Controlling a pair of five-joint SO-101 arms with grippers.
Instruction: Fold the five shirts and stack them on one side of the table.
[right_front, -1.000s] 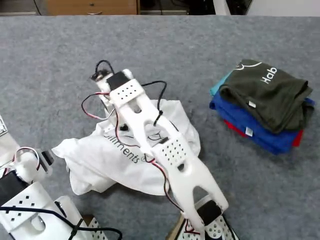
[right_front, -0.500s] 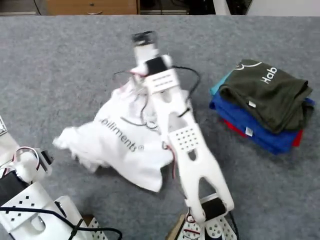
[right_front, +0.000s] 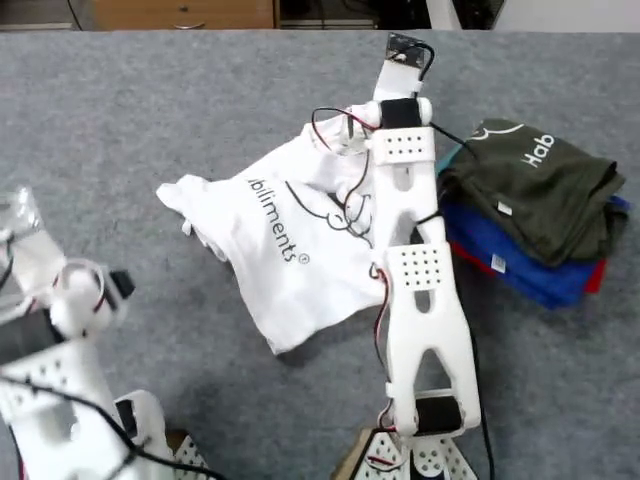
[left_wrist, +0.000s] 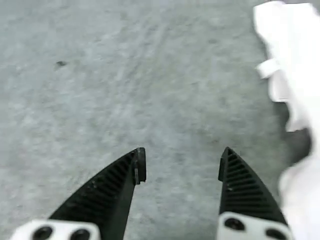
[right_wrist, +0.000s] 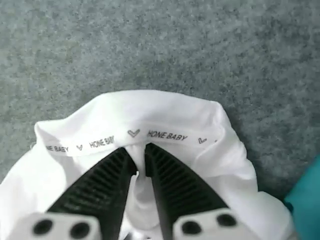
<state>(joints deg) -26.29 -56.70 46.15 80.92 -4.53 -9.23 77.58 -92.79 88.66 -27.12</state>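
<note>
**White shirt held at the collar, four folded shirts stacked at the side**

The crumpled white cotton shirt with dark lettering (right_front: 290, 250) lies spread across the middle of the grey felt-like surface (right_front: 150, 120); its body is rumpled and unfolded, with one corner reaching out towards the left arm's side. The right pincer (right_wrist: 140, 150) is closed on the white fabric just beneath the printed collar band (right_wrist: 135, 133), its black ribbed fingers (right_wrist: 167, 180) pressed together with cloth between them; in the high view the long white right arm (right_front: 420, 300) stretches from the near edge up across the shirt's collar end.

The left pincer (left_wrist: 182, 165) hangs above bare surface with its jaws spread wide and nothing between them; the edge of the white shirt shows just off to one side of it, not touching either finger.

On the right-hand side of the surface sits the stack of folded shirts (right_front: 520, 220); the dark olive-grey shirt with white print (right_front: 540, 185) lies on top, the royal blue shirt (right_front: 500, 250) under it, the red shirt (right_front: 595, 275) showing at the bottom edge, and a sliver of the teal shirt (right_front: 440, 170) peeking out on the side nearest the right arm. The white shirt's gripped collar is near this stack; whether they touch I cannot tell, as the arm covers the gap.
</note>
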